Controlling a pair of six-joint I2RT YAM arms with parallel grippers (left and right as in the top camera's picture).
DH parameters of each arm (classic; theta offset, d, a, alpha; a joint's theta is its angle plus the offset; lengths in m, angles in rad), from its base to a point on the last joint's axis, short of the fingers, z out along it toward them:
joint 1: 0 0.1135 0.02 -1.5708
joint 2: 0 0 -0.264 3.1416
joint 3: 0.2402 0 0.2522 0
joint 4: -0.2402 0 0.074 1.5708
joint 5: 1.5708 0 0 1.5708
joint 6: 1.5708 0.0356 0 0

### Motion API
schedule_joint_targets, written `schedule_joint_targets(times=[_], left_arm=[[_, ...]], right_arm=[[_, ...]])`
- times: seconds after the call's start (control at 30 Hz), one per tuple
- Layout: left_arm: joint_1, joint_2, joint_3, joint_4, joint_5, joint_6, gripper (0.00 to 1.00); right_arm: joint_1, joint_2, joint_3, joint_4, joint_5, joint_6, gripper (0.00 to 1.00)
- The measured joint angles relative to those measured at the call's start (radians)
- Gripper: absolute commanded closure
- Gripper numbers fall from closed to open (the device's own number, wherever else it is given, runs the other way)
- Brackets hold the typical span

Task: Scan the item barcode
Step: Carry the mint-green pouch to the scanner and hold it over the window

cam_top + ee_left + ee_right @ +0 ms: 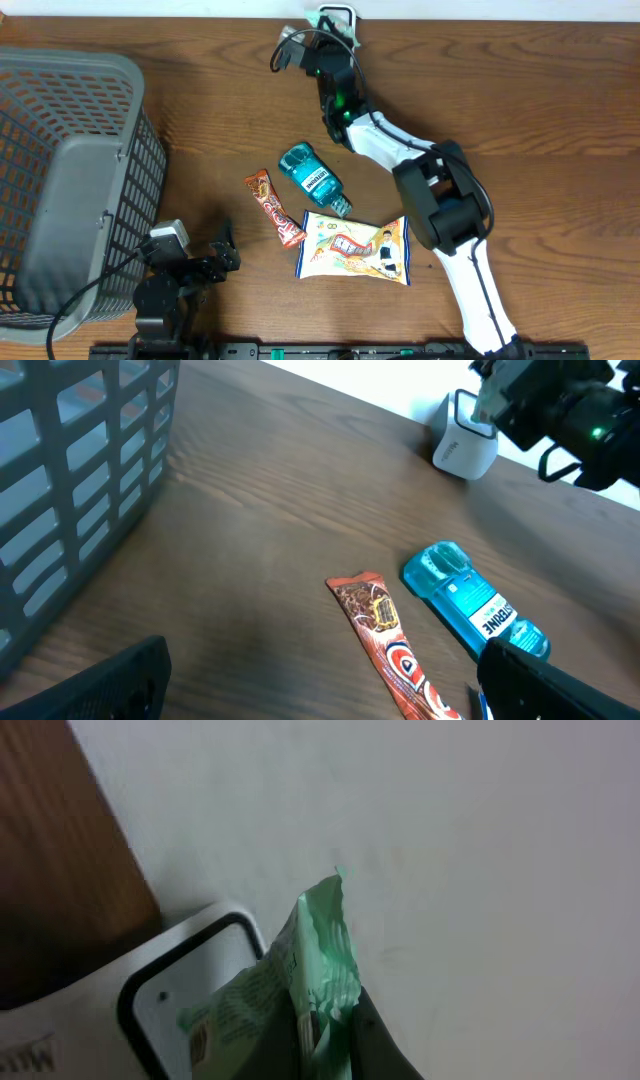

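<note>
My right gripper [326, 1025] is shut on the crimped edge of a pale green packet [318, 945]. It holds the packet upright, right in front of the white barcode scanner [165, 1005] with its black-framed window. From overhead the right gripper [303, 48] reaches the scanner [337, 17] at the table's far edge, and an edge of the packet shows there. The left wrist view shows the scanner [464, 444] with the right gripper [530, 400] beside it. My left gripper [198, 250] rests open near the front edge, holding nothing.
A grey mesh basket [60, 180] fills the left side. In the middle lie a red-orange snack bar [275, 208], a blue mouthwash bottle [312, 178] and a printed snack bag [355, 248]. The bar [385, 645] lies close to my left gripper [320, 695].
</note>
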Motion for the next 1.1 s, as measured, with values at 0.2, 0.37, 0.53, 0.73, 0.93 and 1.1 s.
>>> schedule_joint_targets(times=[0.2, 0.37, 0.53, 0.73, 0.93, 1.1], left_arm=[[0.000, 0.000, 0.000, 0.000, 0.000, 0.000, 0.02], [0.000, 0.000, 0.000, 0.000, 0.000, 0.000, 0.02], [0.000, 0.000, 0.000, 0.000, 0.000, 0.000, 0.02], [0.000, 0.000, 0.000, 0.000, 0.000, 0.000, 0.02], [0.000, 0.000, 0.000, 0.000, 0.000, 0.000, 0.02], [0.000, 0.000, 0.000, 0.000, 0.000, 0.000, 0.02]], right_arm=[[0.000, 0.000, 0.033, -0.017, 0.009, -0.019, 0.99], [0.000, 0.000, 0.039, -0.076, 0.009, -0.035, 0.99], [-0.007, 0.000, 0.040, -0.110, 0.007, -0.045, 0.99], [-0.007, -0.003, 0.056, -0.211, 0.004, -0.057, 0.99], [-0.004, -0.006, 0.060, -0.286, -0.026, -0.056, 0.99], [-0.004, -0.008, 0.061, -0.367, -0.092, -0.056, 0.99]])
